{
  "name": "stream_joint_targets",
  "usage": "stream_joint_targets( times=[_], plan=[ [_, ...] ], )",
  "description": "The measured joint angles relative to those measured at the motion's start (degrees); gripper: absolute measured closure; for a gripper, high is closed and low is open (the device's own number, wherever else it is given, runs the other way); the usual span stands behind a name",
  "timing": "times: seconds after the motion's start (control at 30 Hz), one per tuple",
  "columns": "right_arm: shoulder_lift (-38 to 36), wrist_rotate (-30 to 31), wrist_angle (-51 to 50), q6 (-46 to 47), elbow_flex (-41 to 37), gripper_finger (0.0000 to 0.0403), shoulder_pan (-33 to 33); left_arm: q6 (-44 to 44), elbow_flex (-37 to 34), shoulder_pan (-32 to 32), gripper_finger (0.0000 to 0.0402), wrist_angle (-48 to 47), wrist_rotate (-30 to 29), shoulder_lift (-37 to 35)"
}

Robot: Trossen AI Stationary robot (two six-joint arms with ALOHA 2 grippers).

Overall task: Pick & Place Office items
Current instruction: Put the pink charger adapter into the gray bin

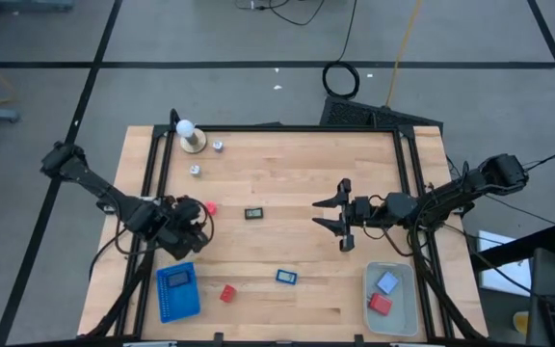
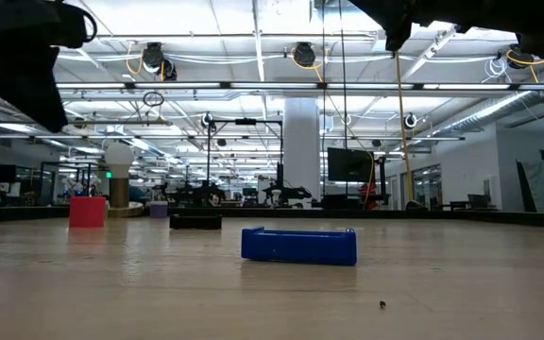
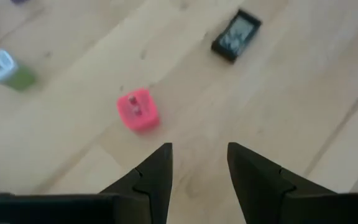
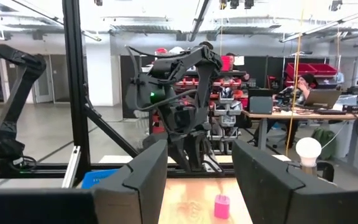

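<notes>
My left gripper (image 1: pixel 197 218) (image 3: pixel 199 149) hovers open near the table's left edge, tipped down over bare wood, with nothing between its fingers. A pink-red block (image 1: pixel 211 207) (image 3: pixel 138 110) lies on the wood just beyond its tips, and a black rectangular piece (image 1: pixel 254 213) (image 3: pixel 236 35) lies farther right. My right gripper (image 1: pixel 320 214) (image 4: pixel 199 149) is held open above the table's right half, pointing toward the left arm. A blue piece (image 1: pixel 286 277) (image 2: pixel 298 245) and a red block (image 1: pixel 227 293) lie near the front edge.
A blue ribbed tray (image 1: pixel 177 291) sits at the front left. A pale bin (image 1: pixel 404 313) at the front right holds a blue and a red piece. A white ball on a tan base (image 1: pixel 191 135) stands at the far left, with two small whitish bits (image 1: pixel 218 146) (image 1: pixel 195 170) nearby.
</notes>
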Motion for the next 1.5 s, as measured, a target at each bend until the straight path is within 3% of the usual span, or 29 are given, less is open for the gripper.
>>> stream_joint_targets(
  times=[0.27, 0.43, 0.7, 1.03, 1.37, 1.5],
  plan=[
    [0.0, 0.0, 0.1, -3.0, 0.0, 0.0232, 0.0, 11.8, 0.0, 2.3, 0.0245, 11.1, -1.3, 0.2],
    [0.0, 0.0, 0.1, -2.9, 0.0, 0.0232, 0.0, 14.4, 0.0, 3.5, 0.0245, 16.6, -0.6, 0.2],
    [0.0, 0.0, 0.1, -5.1, 0.0, 0.0232, 0.0, 8.3, 0.0, 7.6, 0.0234, 9.0, -0.7, 2.1],
    [0.0, 0.1, 0.7, -6.6, 0.0, 0.0232, -0.2, -1.4, 0.0, 11.7, 0.014, 5.1, -0.8, 8.4],
    [-0.8, 0.0, 0.5, -3.8, 0.0, 0.0232, -0.2, -2.0, 0.0, 15.6, 0.0022, 4.3, 2.3, 14.0],
    [-1.1, 0.0, -0.7, -2.6, 0.0, 0.0232, -0.2, -2.7, 0.0, 16.9, 0.0005, 4.3, 2.3, 15.0]
  ],
)
